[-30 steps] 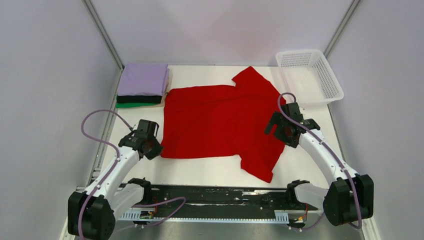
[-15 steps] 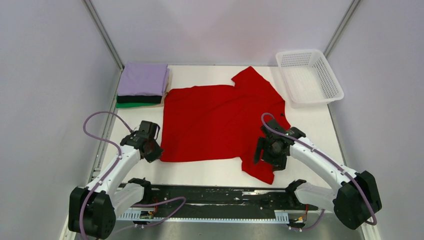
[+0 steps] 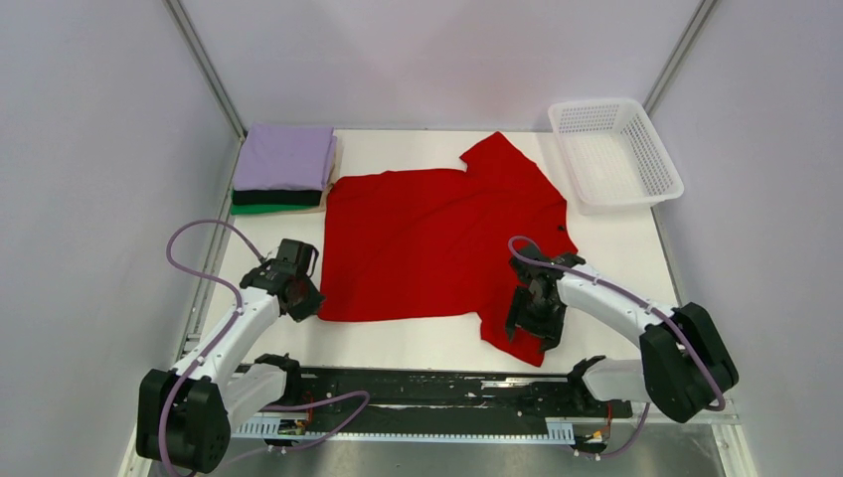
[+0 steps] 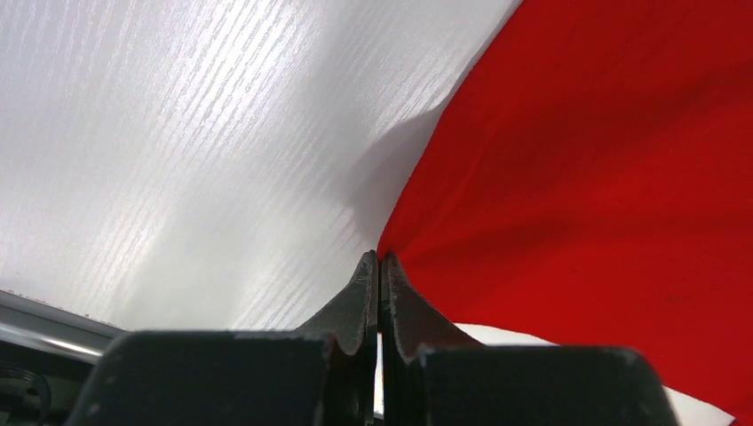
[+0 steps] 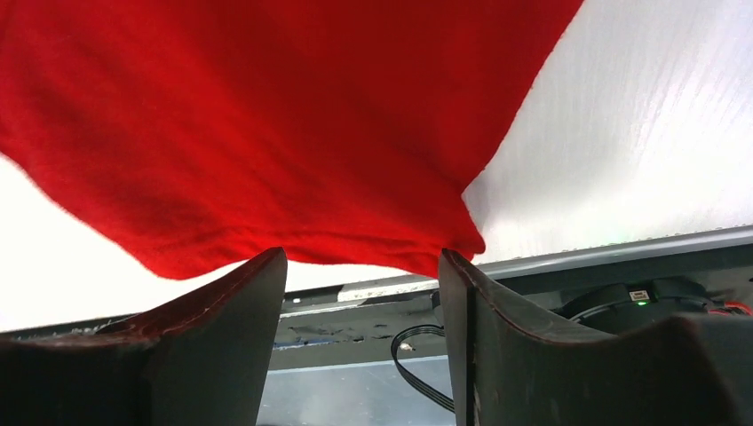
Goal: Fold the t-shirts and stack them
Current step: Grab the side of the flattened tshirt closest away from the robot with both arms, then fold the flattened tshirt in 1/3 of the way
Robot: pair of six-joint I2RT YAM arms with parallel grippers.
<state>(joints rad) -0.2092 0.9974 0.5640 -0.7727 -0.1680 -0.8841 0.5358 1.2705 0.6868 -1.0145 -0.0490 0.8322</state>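
Observation:
The red t-shirt (image 3: 427,238) lies spread flat on the white table, one sleeve toward the back, one toward the front edge. My left gripper (image 3: 304,298) is shut on the shirt's near left corner; in the left wrist view the cloth (image 4: 577,160) draws into the closed tips (image 4: 379,259). My right gripper (image 3: 529,326) is open over the near sleeve, and in the right wrist view the sleeve hem (image 5: 266,115) lies just beyond the spread fingers (image 5: 362,259). Folded lavender (image 3: 286,157), black (image 3: 276,197) and green (image 3: 270,209) shirts are stacked at the back left.
A white mesh basket (image 3: 616,154) stands at the back right. The black rail with the arm bases (image 3: 427,393) runs along the near edge, just beyond the sleeve. Grey walls close in the table on both sides.
My right arm has swung from the shirt's right side down to the near sleeve at the front. The left gripper has stayed shut at the shirt's corner.

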